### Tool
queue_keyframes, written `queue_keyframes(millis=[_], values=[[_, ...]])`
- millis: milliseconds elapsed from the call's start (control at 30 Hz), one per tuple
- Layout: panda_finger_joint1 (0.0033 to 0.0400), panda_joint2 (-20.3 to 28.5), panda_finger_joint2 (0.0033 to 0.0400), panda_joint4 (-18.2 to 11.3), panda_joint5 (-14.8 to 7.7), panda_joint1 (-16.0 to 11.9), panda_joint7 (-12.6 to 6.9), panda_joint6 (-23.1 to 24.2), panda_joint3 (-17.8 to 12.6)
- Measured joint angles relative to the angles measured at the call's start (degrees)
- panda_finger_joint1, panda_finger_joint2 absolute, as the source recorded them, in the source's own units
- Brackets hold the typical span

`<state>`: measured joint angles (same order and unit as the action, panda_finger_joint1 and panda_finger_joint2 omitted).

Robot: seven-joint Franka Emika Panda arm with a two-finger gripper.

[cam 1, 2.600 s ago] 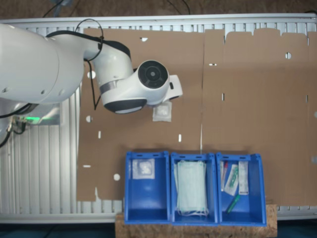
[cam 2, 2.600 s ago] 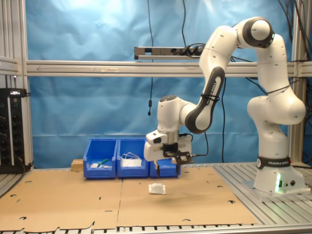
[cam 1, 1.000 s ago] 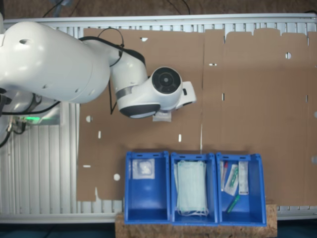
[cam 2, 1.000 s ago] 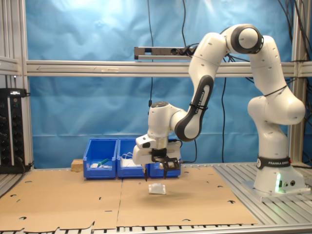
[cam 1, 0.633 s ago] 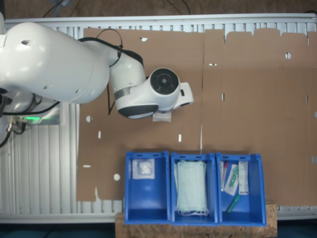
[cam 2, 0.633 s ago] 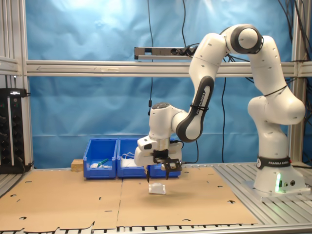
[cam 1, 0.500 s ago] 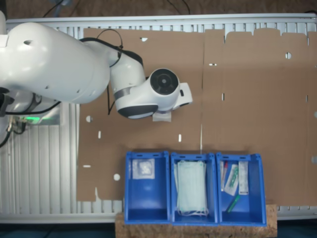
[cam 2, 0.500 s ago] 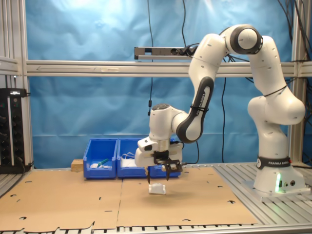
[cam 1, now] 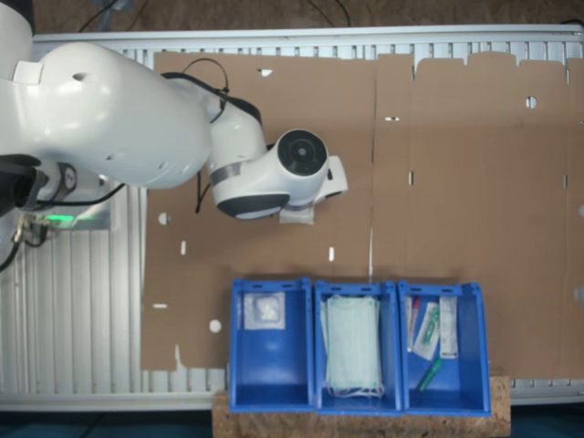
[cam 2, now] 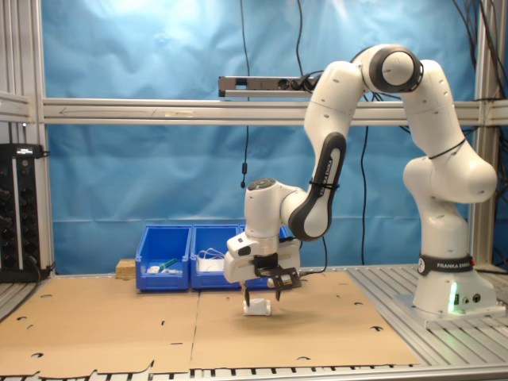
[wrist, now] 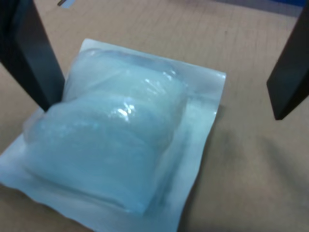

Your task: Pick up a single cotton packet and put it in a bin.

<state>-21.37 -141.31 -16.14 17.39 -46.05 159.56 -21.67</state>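
Gripper (cam 2: 263, 299), black two-fingered, on the white Franka arm: spread wide and holding nothing, poised low over the small square translucent-white plastic cotton packet (cam 2: 256, 307), its tips at about the height of the packet's top in the second exterior view. Relation governing the coming move: the packet sits off-centre in the open span. In the wrist view the packet (wrist: 116, 140), puffed over its white pad and flat-sealed round the edges, lies close against one dark finger (wrist: 29, 53), which overlaps its edge, while the other finger (wrist: 289, 67) stands well apart across bare brown cardboard; actual contact cannot be told. Packet near square, no marked long axis, corners turned slightly against the line between the fingers. Judgement: closing should sweep the far finger in across the gap, and the soft bulge may shift or squash before it is pinched. Location: packet lies flat on the brown cardboard sheet (cam 1: 456, 182), mostly hidden under the wrist in the first exterior view (cam 1: 297, 217). Destination: rectangular blue plastic bin holding one small white square packet (cam 1: 271, 383), at the first exterior view's left of three alike, well apart from the packet
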Motion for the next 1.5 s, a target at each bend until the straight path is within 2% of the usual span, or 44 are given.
queue_keyframes(millis=[1500], values=[[0.0400, -2.6, 0.0400, 2.0, 0.0, -0.1, 0.00, 1.0, 0.0]])
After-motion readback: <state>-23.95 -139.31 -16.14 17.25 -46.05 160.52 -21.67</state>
